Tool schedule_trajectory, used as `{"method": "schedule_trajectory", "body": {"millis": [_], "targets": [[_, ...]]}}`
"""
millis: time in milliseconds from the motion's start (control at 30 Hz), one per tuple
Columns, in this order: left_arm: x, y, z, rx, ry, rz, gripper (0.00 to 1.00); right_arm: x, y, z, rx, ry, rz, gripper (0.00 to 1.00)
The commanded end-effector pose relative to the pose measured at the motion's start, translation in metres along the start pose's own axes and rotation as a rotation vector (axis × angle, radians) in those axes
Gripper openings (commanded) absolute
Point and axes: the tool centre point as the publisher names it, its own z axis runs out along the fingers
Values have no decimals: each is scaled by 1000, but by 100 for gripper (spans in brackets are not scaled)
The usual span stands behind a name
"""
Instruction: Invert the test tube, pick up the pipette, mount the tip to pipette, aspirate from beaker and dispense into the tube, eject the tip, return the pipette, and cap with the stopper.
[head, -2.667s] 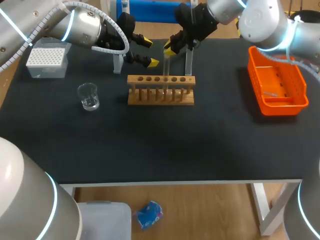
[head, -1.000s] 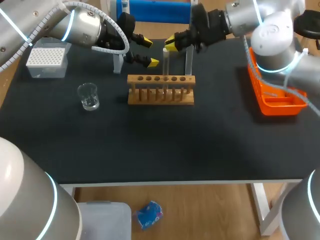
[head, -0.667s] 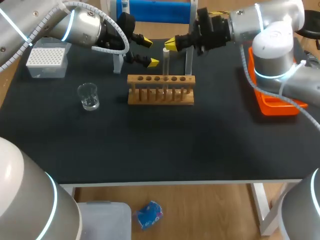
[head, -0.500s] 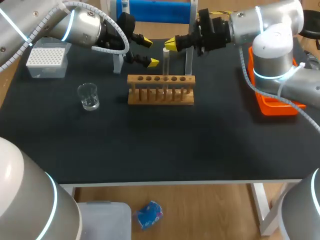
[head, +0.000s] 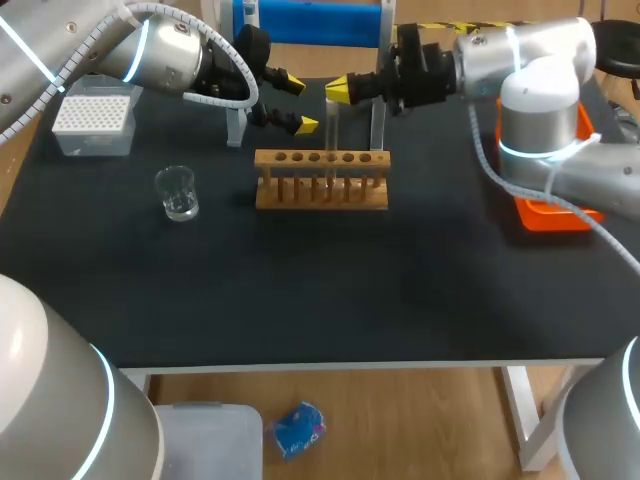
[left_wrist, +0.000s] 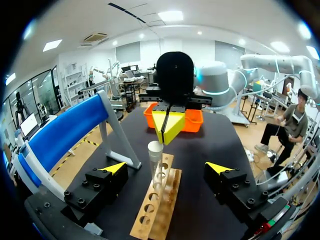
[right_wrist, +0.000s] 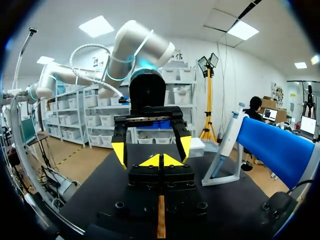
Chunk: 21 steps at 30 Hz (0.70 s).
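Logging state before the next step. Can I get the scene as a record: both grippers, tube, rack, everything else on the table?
left gripper: open, test tube just ahead, untouched
right gripper: shut, empty, tips by the tube's top
test tube: upright in rack, mouth up
rack: wooden, mid-table
beaker: left of rack, apart
tip box: far left corner
pipette: hanging on its stand
orange bin: right side, partly hidden by right arm
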Motion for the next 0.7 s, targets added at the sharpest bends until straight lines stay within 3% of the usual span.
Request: {"method": "schedule_trajectory", "body": {"millis": [33,700], "targets": [[-5,1,0,3,238,2,100,-8,-6,1,-13,17,-6,0],[-5,1,0,3,238,2,100,-16,-21,9,-47,38,24,0]]}}
